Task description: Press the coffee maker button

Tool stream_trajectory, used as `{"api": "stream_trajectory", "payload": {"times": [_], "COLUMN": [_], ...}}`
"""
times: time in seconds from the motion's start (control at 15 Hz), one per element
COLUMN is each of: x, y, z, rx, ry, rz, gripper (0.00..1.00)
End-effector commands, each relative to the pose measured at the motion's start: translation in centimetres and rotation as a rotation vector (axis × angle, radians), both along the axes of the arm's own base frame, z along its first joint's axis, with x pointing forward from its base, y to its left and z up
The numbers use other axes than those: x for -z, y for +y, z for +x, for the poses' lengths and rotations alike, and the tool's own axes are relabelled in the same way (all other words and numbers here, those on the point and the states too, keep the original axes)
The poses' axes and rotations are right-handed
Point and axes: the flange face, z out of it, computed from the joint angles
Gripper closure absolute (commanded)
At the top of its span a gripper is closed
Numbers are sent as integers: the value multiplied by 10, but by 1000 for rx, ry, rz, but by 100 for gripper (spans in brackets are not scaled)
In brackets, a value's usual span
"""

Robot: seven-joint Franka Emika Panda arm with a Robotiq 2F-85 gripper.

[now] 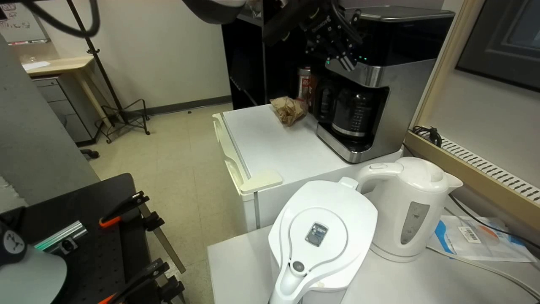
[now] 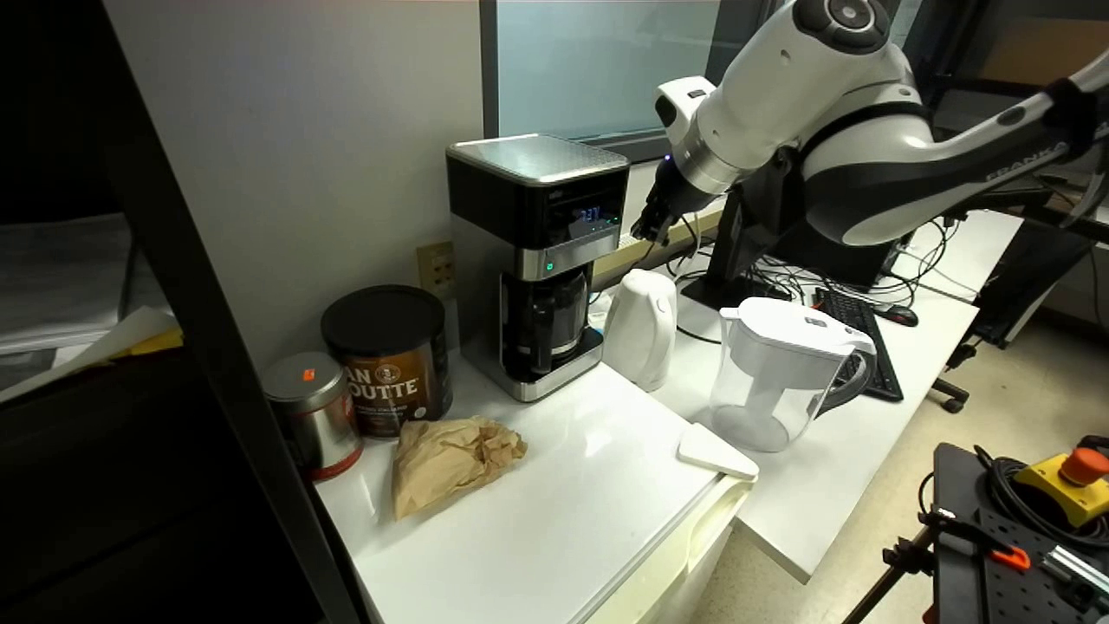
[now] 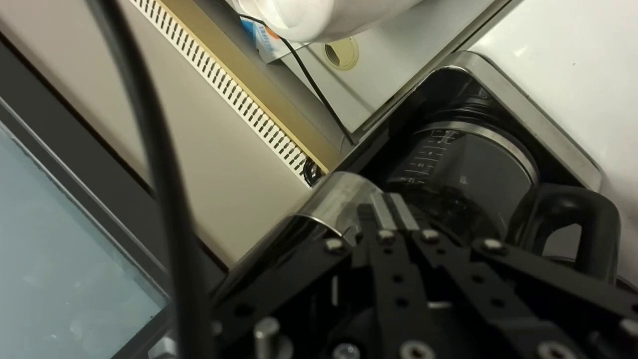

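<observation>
In an exterior view I've got my one gripper [image 1: 347,63], jaws together, just beside the one coffee maker [image 1: 398,86]; one kettle [image 1: 390,217] and one pitcher [image 1: 333,253] sit lower than the gripper. In an exterior view I see a gap between gripper and coffee maker, plus two canisters [image 2: 385,381] and one paper bag [image 2: 450,464] well off past the coffee maker. Wrist cam's got two fingertips [image 3: 384,212] side by side, one carafe [image 3: 473,174] just beyond them.
</observation>
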Motion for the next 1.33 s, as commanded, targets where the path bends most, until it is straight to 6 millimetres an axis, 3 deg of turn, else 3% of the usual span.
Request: {"api": "stream_trajectory", "payload": {"times": [0.0, 0.4, 0.8, 1.27], "x": [7, 12, 14, -4], "y": [7, 7, 5, 17], "z": [20, 37, 36, -19], "rx": [-12, -20, -32, -103], "ry": [-19, -28, -23, 20], "rz": [1, -7, -24, -111], "gripper": [99, 99, 99, 99]}}
